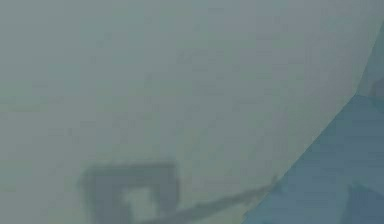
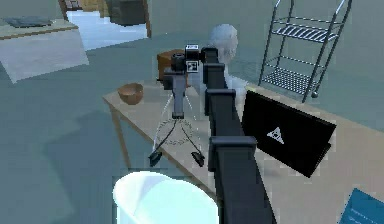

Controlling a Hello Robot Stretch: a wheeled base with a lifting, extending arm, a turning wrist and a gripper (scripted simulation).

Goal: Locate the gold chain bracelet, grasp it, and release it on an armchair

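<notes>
Arm side view: jaws are seen above light wooden worktop (image 2: 135,118), betw. round brown bowl (image 2: 130,93) and white bust (image 2: 222,50); they are open. Place of gold chain bracelet is betw. the jaws in this view. Fwd view: grey surface with a shadow on it, blue surface (image 1: 340,175) at right.

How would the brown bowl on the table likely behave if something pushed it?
The brown bowl looks low and wide, so it would probably slide rather than tip. Its wood-like colour suggests it is stiff. It stands near the edge of the table, so a push might drop it.
</notes>
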